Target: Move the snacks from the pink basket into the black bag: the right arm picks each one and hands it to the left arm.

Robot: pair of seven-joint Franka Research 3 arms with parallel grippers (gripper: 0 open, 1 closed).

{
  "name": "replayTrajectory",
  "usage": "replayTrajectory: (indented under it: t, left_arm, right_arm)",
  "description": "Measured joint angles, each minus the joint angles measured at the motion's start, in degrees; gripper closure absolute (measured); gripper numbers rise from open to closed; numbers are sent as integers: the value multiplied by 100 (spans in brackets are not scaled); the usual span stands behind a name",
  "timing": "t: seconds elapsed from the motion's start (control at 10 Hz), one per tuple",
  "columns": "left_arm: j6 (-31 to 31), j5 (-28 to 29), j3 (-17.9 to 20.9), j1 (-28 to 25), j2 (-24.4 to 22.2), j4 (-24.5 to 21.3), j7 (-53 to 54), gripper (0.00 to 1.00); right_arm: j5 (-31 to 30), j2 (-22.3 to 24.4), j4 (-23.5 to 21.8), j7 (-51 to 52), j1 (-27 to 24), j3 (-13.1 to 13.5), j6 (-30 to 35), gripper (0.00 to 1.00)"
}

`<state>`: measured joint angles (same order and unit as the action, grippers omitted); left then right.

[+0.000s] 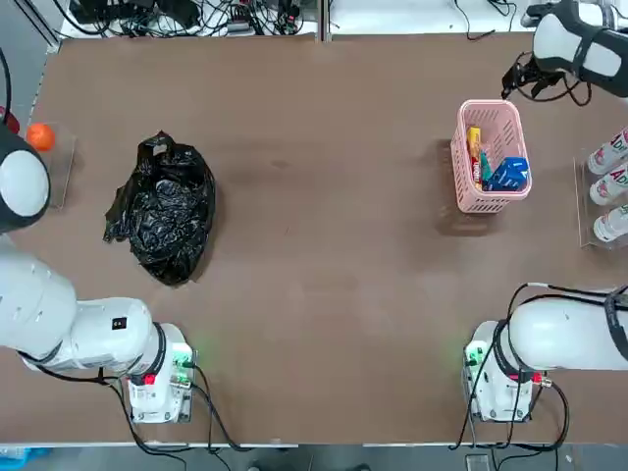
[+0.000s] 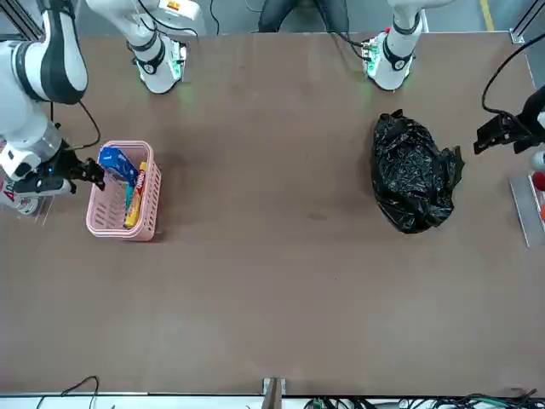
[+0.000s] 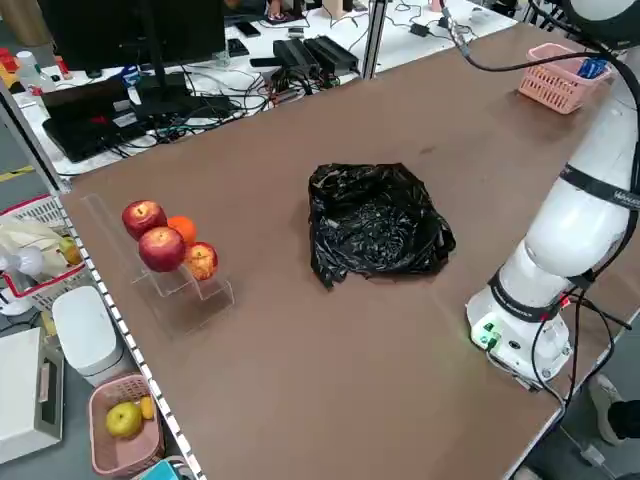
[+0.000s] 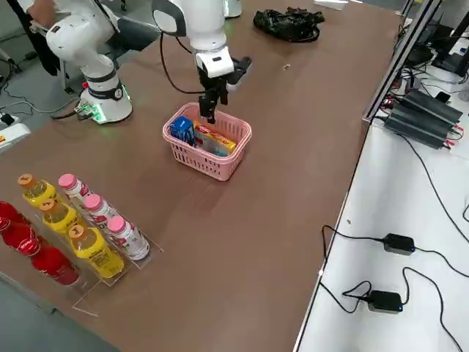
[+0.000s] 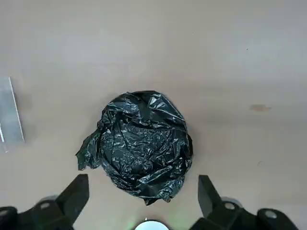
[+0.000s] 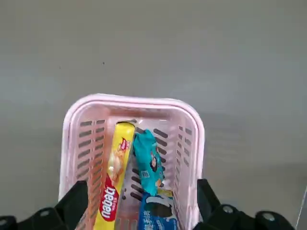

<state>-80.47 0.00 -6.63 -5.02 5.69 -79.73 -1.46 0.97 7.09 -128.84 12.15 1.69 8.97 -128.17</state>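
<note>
The pink basket (image 1: 463, 177) stands at the right of the table and holds the snacks. They are a yellow packet (image 6: 115, 182), a slim teal packet (image 6: 148, 160) and a blue packet (image 1: 510, 175). My right gripper (image 4: 211, 106) hovers open over the basket (image 6: 72, 139), with nothing between its fingers (image 6: 76, 196). The black bag (image 1: 162, 206) lies crumpled at the left of the table. High above it, my left gripper (image 2: 502, 132) hangs open and empty, looking down on the bag (image 5: 141, 143).
Several drink bottles (image 4: 88, 220) stand in a clear rack at the table's right edge, near the basket. Apples and an orange (image 3: 165, 245) sit in a clear rack at the left edge. Cables and power supplies lie beyond the far edge.
</note>
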Motion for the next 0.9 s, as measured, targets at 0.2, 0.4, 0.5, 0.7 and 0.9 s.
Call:
replayTrajectory:
  t: [0.2, 0.4, 0.5, 0.7, 0.9]
  left_arm:
    - [0, 0, -1, 2, 31, -2, 1, 0]
    - [0, 0, -2, 4, 66, -3, 1, 0]
    - [0, -1, -2, 4, 76, -6, 1, 0]
    - [0, -1, -2, 4, 118, -12, 1, 0]
    - [0, -2, -2, 4, 135, -12, 1, 0]
  right_arm:
    - [0, 9, -135, 196, -157, 27, 0, 0]
    - [0, 24, -419, 209, -313, 41, -11, 0]
    - [0, 66, -616, 211, -408, 43, -95, 0]
    - [0, 281, -1064, 205, -552, 45, -322, 0]
    - [1, 490, -1292, -27, -594, 47, -238, 0]
